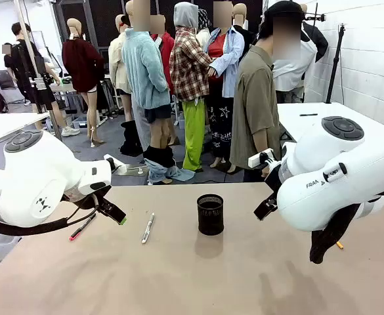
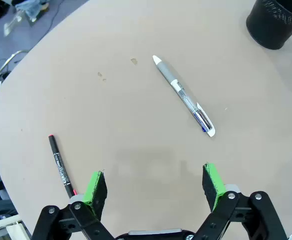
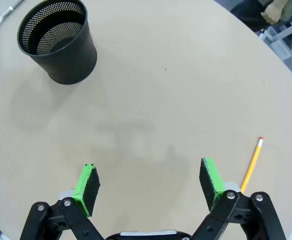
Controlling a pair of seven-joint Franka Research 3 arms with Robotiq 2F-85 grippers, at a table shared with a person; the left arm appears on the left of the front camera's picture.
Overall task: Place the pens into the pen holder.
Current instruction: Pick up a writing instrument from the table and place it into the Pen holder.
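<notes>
While the 2 arms hover over the surface [image 1: 178, 275], I see the left claw [image 2: 153, 174] and right claw [image 3: 146, 170] spread, empty. My left wrist view shows the white pen [image 2: 184, 96] and red-and-black pen [image 2: 61, 167] lying flat; the right, the orange pencil [image 3: 252, 162], well apart from the pen holder [image 3: 58, 40].

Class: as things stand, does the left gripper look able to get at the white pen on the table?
Probably yes: left gripper is open above bare table, white pen lying clear ahead.

Front view faces across the beige tabletop [image 1: 178, 282] toward its far side; 2 wrist views look down on it from close above; all 3 share the black metal-mesh cylindrical cup [image 1: 210, 216].
</notes>
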